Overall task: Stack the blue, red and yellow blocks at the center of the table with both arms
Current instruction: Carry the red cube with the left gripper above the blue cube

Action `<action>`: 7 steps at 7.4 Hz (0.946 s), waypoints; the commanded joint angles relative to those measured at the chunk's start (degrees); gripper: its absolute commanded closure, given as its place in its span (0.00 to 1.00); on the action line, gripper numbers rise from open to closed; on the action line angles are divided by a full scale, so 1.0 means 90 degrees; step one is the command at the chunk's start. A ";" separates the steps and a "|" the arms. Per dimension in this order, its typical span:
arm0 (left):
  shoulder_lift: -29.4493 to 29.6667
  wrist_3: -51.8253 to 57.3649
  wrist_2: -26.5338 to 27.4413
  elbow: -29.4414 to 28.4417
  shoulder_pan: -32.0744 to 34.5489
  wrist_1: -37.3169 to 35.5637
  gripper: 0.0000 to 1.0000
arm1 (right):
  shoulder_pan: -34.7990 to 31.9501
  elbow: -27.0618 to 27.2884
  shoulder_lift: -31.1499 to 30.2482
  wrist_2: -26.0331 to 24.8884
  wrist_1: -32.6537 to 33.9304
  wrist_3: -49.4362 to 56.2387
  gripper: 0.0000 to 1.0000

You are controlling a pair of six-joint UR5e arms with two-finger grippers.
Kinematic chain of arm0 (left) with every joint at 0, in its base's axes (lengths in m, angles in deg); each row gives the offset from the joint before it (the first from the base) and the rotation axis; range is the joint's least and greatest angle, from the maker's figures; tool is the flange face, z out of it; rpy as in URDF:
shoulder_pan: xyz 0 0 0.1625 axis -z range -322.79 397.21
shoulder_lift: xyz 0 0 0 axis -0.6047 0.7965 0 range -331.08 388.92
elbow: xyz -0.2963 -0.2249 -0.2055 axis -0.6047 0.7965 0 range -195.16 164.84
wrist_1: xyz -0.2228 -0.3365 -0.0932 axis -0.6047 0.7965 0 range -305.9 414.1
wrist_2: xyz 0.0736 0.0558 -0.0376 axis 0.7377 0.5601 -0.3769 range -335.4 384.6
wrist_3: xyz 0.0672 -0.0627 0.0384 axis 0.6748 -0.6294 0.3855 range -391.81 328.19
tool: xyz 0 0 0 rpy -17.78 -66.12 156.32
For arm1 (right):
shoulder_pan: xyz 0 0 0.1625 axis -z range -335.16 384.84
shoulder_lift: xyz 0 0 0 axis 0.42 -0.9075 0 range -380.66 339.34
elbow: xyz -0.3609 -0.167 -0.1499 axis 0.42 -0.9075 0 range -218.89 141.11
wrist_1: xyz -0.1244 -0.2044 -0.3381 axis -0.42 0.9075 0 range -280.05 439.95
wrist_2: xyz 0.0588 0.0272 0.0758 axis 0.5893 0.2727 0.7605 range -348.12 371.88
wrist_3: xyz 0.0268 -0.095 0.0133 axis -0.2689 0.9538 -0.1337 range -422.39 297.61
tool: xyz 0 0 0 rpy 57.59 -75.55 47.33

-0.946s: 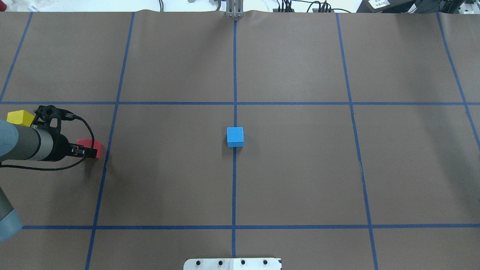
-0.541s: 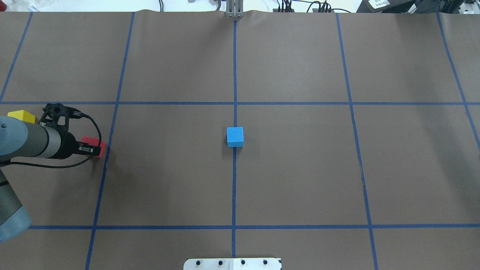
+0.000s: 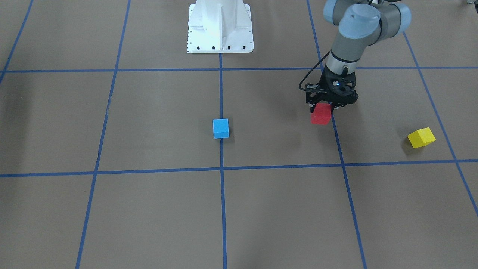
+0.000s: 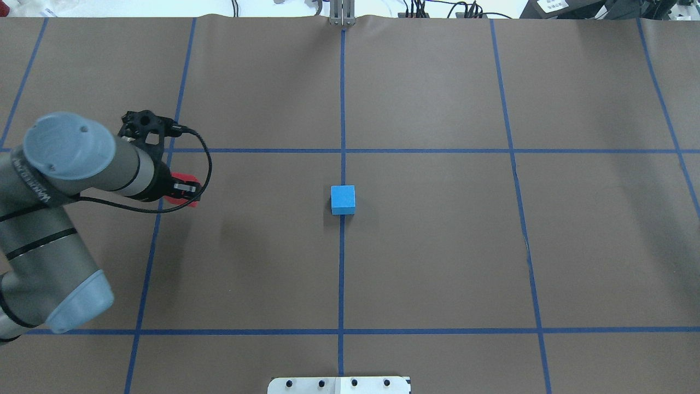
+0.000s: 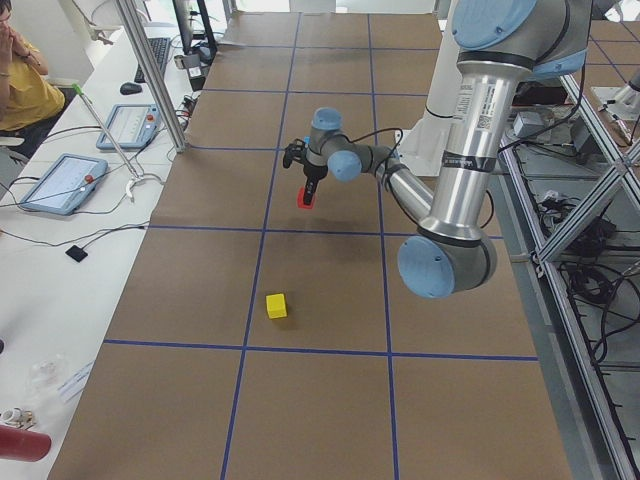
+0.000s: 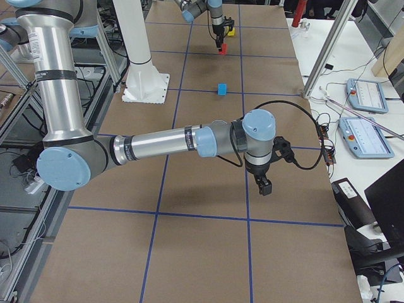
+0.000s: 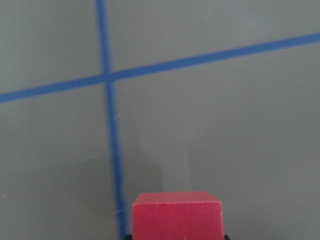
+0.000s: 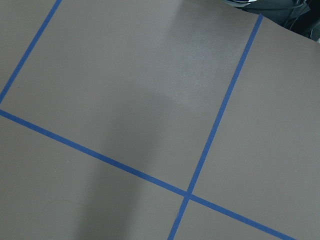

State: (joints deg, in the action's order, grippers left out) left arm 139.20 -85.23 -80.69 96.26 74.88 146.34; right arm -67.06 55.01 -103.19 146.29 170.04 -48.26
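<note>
My left gripper (image 3: 323, 109) is shut on the red block (image 3: 321, 114) and holds it above the table, left of centre in the overhead view (image 4: 184, 195). The red block fills the bottom of the left wrist view (image 7: 176, 215). The blue block (image 4: 343, 199) sits on the centre line of the table. The yellow block (image 3: 421, 137) lies tilted near the robot's left end; in the overhead view the left arm hides it. My right gripper (image 6: 262, 185) shows only in the exterior right view, high over bare table, and I cannot tell whether it is open or shut.
The white robot base (image 3: 220, 26) stands at the table's near edge. Blue tape lines (image 4: 342, 109) grid the brown table. Beyond the far edge are a metal post (image 5: 150, 75), tablets (image 5: 60, 182) and a seated person (image 5: 20, 70).
My left arm has swung right toward the table's centre with the red block in its grip. The yellow block has gone out of sight behind the arm. The blue block has not moved.
</note>
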 commanded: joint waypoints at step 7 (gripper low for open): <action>0.4055 -0.1223 0.0058 -0.3121 -0.0865 -0.1099 1.00 | -0.0014 -0.0297 -0.0126 -0.0091 0.0000 -0.0096 0.00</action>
State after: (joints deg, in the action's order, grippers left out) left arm 174.92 -96.46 -80.24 69.96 67.29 135.98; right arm -67.18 52.34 -104.17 145.49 170.04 -48.99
